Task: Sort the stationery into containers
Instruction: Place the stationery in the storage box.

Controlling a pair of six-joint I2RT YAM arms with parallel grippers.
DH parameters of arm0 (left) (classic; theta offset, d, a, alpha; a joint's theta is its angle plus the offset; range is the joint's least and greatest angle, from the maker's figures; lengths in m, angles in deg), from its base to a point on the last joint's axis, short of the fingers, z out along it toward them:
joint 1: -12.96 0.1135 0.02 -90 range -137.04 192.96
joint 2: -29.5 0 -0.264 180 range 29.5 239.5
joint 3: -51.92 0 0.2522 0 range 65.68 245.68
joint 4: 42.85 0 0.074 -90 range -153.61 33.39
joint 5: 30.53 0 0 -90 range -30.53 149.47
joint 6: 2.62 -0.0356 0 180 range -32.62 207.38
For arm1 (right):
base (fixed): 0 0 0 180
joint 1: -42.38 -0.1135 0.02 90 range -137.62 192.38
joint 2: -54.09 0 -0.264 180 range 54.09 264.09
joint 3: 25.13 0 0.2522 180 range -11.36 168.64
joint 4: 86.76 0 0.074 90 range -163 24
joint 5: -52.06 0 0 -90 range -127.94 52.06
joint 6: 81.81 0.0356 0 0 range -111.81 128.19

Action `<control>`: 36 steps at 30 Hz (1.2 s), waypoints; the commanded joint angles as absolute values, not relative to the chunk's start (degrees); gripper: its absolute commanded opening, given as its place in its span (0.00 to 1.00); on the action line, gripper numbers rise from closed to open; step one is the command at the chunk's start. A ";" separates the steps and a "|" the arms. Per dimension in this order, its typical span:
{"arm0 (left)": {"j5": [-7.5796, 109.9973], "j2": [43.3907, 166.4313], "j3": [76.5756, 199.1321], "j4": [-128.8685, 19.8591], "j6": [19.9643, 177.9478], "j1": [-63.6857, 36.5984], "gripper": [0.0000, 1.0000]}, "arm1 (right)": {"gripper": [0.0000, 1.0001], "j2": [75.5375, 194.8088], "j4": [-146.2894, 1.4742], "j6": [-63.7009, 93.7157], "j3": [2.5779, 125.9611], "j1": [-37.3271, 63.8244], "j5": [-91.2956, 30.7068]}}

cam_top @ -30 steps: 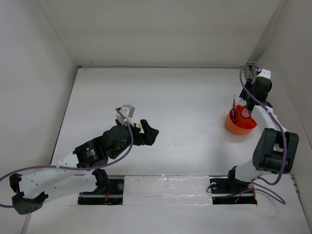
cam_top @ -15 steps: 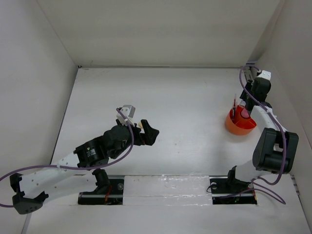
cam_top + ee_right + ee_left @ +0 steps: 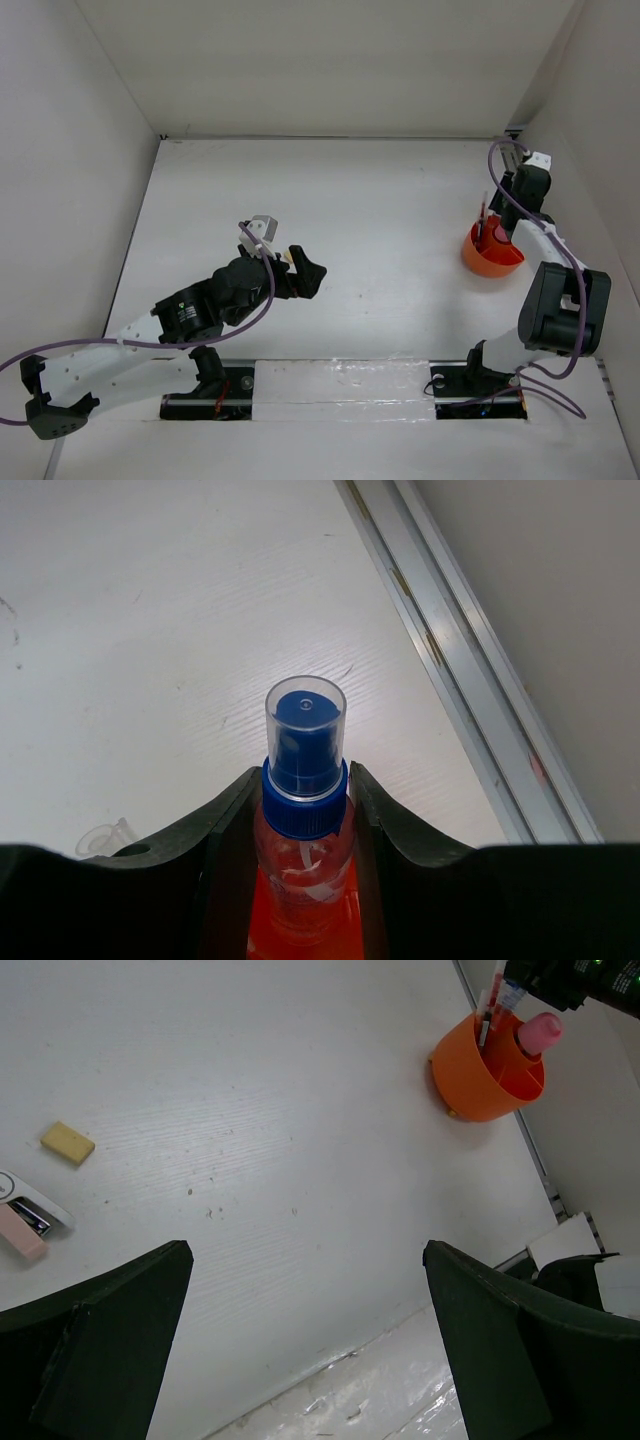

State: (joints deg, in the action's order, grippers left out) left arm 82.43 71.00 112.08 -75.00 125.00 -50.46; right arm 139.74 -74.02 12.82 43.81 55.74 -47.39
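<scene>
The orange-red cup (image 3: 492, 256) stands at the right, near the side wall. It holds a pink-capped tube (image 3: 540, 1032) and thin pens (image 3: 487, 1015). My right gripper (image 3: 305, 772) is shut on a clear blue-capped bottle (image 3: 305, 730), held upright right over the cup, whose orange shows through the bottle. From above, the right gripper (image 3: 506, 210) hides the bottle. My left gripper (image 3: 307, 1250) hangs open and empty above the table left of centre. A tan eraser (image 3: 68, 1143) and a pink-white piece (image 3: 22, 1220) lie on the table beside it.
A metal rail (image 3: 470, 700) runs along the foot of the right wall, close behind the cup. A small clear cap-like piece (image 3: 105, 837), the top end of a pen in the cup, shows by the right gripper. White walls enclose the table on three sides.
The right wrist has shifted very slightly above the cup, still gripping the bottle. The left arm has not moved.
</scene>
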 commanded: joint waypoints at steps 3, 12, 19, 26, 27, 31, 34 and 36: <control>82.59 70.37 111.56 -73.04 125.17 -50.85 1.00 | 0.00 138.64 -75.73 13.55 42.96 55.30 -49.89; 82.59 69.85 111.56 -73.04 125.17 -50.85 1.00 | 0.22 137.07 -75.73 14.61 42.42 54.77 -50.94; 82.59 69.85 111.56 -73.04 125.17 -50.85 1.00 | 0.35 135.31 -76.25 15.14 40.58 54.16 -51.56; 82.59 69.85 111.56 -73.04 125.17 -50.85 1.00 | 0.53 134.07 -76.78 15.14 40.05 54.15 -52.70; 82.59 69.85 111.56 -73.04 125.17 -50.85 1.00 | 0.55 133.55 -76.78 15.14 40.05 54.15 -52.70; 82.59 69.85 111.56 -73.04 125.17 -50.85 1.00 | 0.60 133.02 -76.78 15.66 40.05 54.15 -52.70; 82.59 69.85 111.56 -73.04 125.17 -50.85 1.00 | 0.61 132.32 -76.78 15.66 40.05 53.54 -52.09; 83.11 69.85 111.56 -73.04 125.17 -50.85 1.00 | 0.61 131.70 -76.78 15.66 40.05 53.54 -51.56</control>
State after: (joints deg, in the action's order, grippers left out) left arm 82.45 70.61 112.08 -74.89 125.00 -50.46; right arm 134.19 -74.57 15.11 40.10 54.21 -51.50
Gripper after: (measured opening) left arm 0.997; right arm 0.613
